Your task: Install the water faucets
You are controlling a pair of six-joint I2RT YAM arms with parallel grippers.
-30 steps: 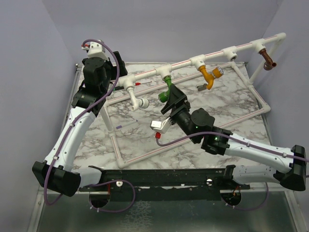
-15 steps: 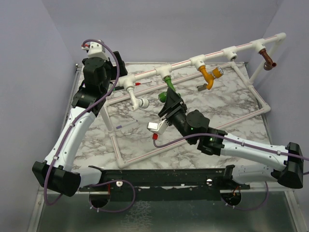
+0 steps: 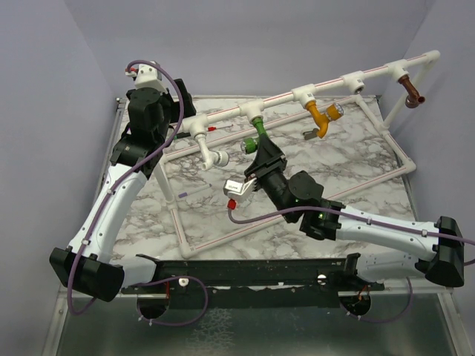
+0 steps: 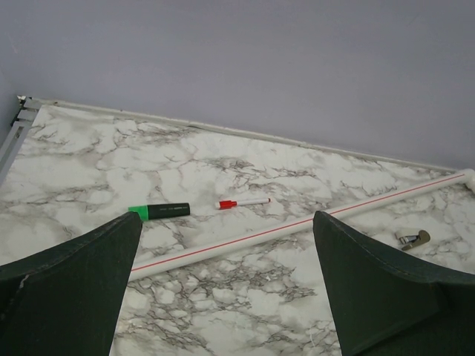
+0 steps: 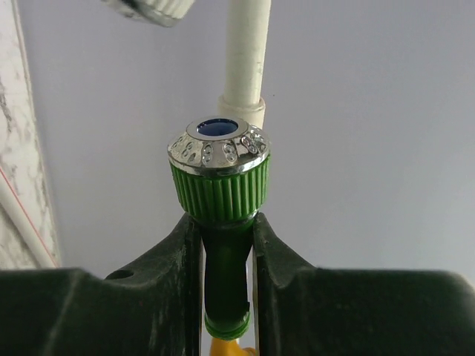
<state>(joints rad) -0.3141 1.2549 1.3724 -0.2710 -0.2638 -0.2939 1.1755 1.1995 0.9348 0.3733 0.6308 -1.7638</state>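
Note:
Several water faucets hang from the raised white pipe point(image 3: 297, 96): a white one point(image 3: 203, 144), a green one point(image 3: 257, 130), an orange-yellow one point(image 3: 318, 116) and a brown one point(image 3: 410, 90). My right gripper point(image 3: 259, 150) is shut on the green faucet's neck, just below its ribbed collar and silver end point(image 5: 219, 152). In the right wrist view both fingers point(image 5: 167, 289) press against the green stem. My left gripper point(image 4: 226, 297) stands wide open above the marble at the back left, holding nothing.
A frame of white red-striped pipes point(image 3: 223, 239) lies on the marble table point(image 3: 349, 178). A green-capped black marker point(image 4: 158, 212), a red-capped white pen point(image 4: 243, 202) and a small grey metal piece point(image 4: 412, 238) lie near the back. Lilac walls enclose the table.
My right gripper has closed on the green faucet's neck. The left arm has not moved.

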